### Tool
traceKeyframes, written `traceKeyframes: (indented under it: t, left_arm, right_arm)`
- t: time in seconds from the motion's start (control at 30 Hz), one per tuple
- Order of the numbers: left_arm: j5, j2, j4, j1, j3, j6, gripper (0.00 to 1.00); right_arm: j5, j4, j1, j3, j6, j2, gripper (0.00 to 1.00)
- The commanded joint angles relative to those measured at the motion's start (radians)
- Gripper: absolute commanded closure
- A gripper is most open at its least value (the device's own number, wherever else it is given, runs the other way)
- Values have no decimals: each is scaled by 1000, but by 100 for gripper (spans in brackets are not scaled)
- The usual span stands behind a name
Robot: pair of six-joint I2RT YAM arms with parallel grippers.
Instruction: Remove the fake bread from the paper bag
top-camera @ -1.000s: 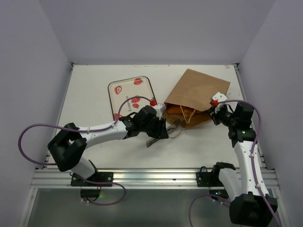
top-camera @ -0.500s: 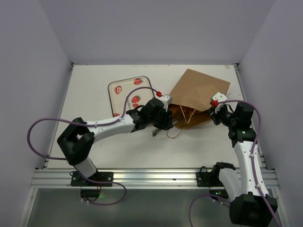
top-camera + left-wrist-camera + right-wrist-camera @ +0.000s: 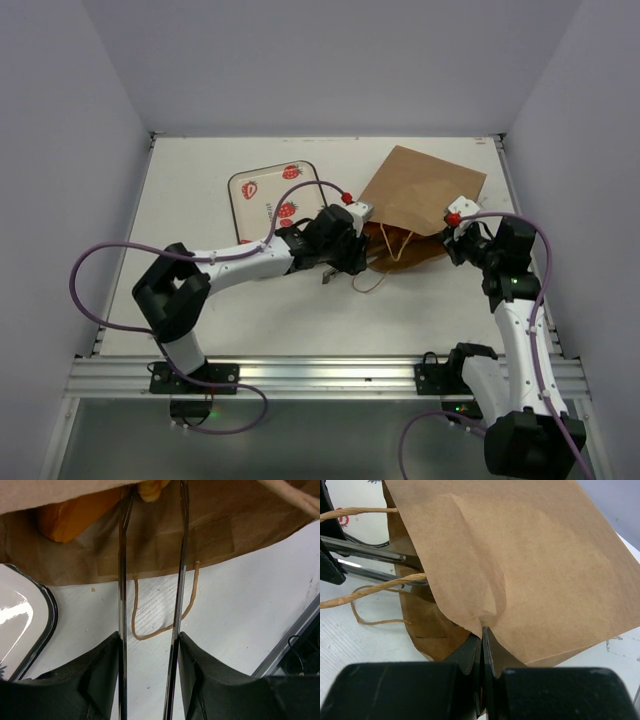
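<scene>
Brown kraft paper bag [image 3: 420, 195] lies on its side on the table [image 3: 420, 300], with the right gripper [image 3: 483, 640] clamped on its upper lip, evidently to hold the mouth open. The left gripper [image 3: 148, 640] squeezes silver metal tongs [image 3: 122, 580], whose blades stand apart and reach into that mouth toward the fake bread [image 3: 65, 517]. The bread sits inside the bag, glossy orange-golden and only partly visible: one block at left, and a paler piece at the blade tips.

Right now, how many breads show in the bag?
2: an orange bread in the paper bag mouth, a paler bread between the tongs tips. More may be hidden.
</scene>
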Motion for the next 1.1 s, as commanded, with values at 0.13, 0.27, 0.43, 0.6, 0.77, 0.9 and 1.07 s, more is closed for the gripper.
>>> traceKeyframes:
  t: [0.13,0.27,0.43,0.6,0.77,0.9,1.07]
  left_arm:
    - [38,40,17,2,69,69,49]
    - [35,63,15,8,90,64,50]
    - [53,88,23,13,122,49,65]
    - [70,88,54,13,119,37,81]
    - [99,54,92,15,83,40,96]
    - [114,0,107,15,35,38,100]
    - [125,-105,109,13,-39,37,100]
  right_arm:
    - [-60,41,2,-9,-3,-19,100]
    - [-62,41,2,-10,-2,-22,100]
    - [-62,39,1,-12,-5,-25,100]
    - [-60,39,1,-12,-3,-27,100]
    - [-53,39,1,-15,-5,-28,100]
    - [-20,48,2,-12,9,-25,100]
    - [12,58,1,-7,29,-8,100]
